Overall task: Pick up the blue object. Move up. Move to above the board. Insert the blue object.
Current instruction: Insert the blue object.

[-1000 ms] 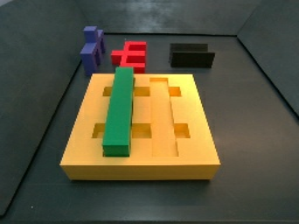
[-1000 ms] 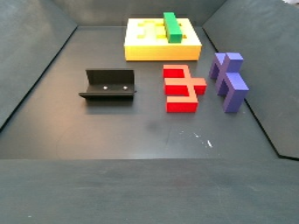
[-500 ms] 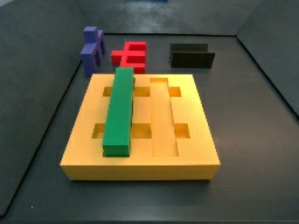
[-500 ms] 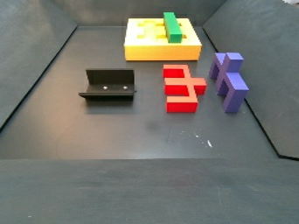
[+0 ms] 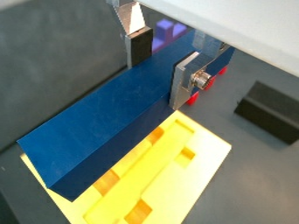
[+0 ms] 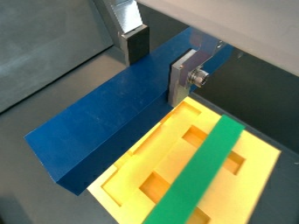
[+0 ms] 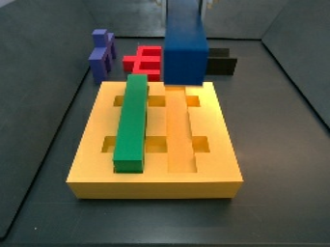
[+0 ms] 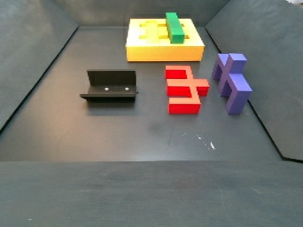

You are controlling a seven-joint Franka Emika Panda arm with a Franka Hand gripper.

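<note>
My gripper [image 5: 162,66] is shut on the blue object [image 5: 111,122], a long royal-blue bar clamped across its width between the silver fingers; both wrist views show this [image 6: 160,63]. In a side view the bar [image 7: 187,43] is held level above the far edge of the yellow board [image 7: 180,178], and its far end runs out of frame, so the gripper itself barely shows there. The board lies below the bar in both wrist views [image 5: 198,179] [image 6: 176,144]. A green bar [image 7: 131,121] lies in the board's left groove. In a side view the board [image 8: 166,53] shows without the blue bar.
A red block [image 7: 146,61] [image 8: 183,89], a purplish-blue notched block [image 7: 100,53] [image 8: 233,82] and the dark fixture [image 7: 222,63] [image 8: 110,86] stand on the floor beyond the board. Grey walls enclose the floor.
The blue bar has come into a side view from above, where neither it nor the gripper showed before. It now hangs over the board's far edge. Nothing else has moved.
</note>
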